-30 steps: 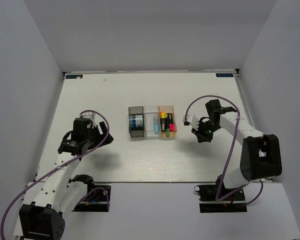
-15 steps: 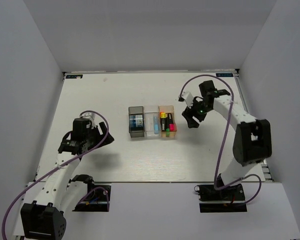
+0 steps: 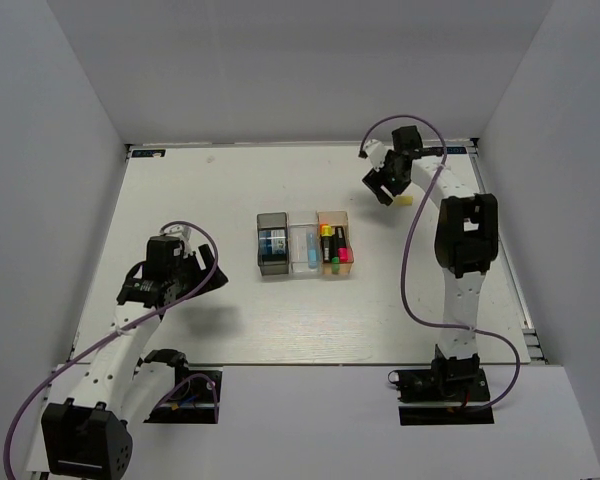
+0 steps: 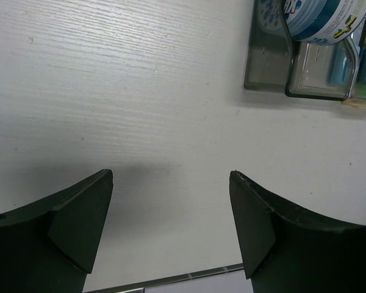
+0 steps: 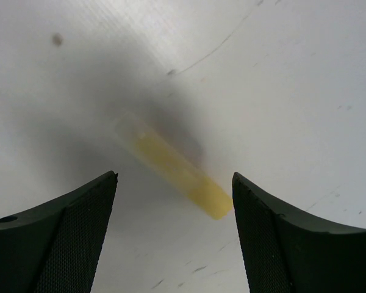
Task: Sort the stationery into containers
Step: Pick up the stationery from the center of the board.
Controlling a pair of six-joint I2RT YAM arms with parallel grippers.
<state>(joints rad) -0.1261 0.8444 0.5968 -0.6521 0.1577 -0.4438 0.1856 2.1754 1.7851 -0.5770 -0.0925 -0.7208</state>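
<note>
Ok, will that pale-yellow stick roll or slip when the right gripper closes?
Short and slim, the pale-yellow stick is probably light and stiff. It seems rounded, so a nudge may roll it. Lying diagonal to the open right gripper, it may twist.

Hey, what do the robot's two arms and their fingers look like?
Both the left arm and right arm have white links with black joints, and a purple cable loops along each. The fingers are black wedges; the right pair's inner faces show a fine mesh texture.
</note>
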